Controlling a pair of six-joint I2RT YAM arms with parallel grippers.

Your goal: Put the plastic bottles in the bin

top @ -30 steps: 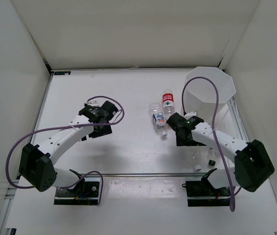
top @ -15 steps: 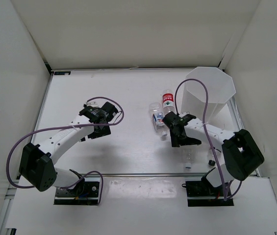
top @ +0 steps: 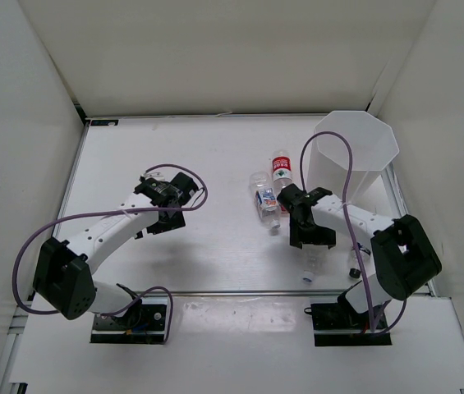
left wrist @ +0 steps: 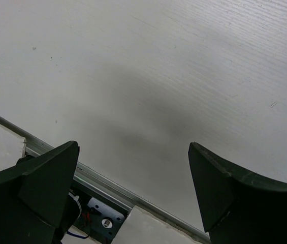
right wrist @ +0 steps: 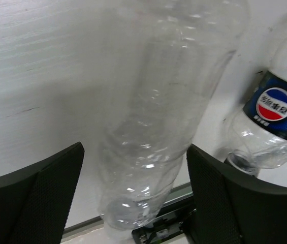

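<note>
My right gripper (top: 307,240) is open and straddles the unlabelled clear bottle (right wrist: 158,117), which lies on the table with its neck end (top: 308,275) toward the near rail. The bottle fills most of the gap between the fingers (right wrist: 41,188). A clear bottle with a blue label and a dark cap (right wrist: 275,114) lies just to the right, its cap showing in the top view (top: 353,270). The red-capped bottle (top: 282,171) and the blue-white labelled bottle (top: 266,198) lie side by side left of the tall white bin (top: 361,135). My left gripper (top: 161,217) is open and empty over bare table (left wrist: 133,147).
A metal rail (top: 232,292) crosses the table's near edge in front of the arm bases. White walls enclose the table on three sides. The right arm's purple cable (top: 348,176) loops up in front of the bin.
My right gripper has swung left and toward the near edge, ending over the unlabelled bottle, which has shifted slightly left. The left arm has barely moved.
</note>
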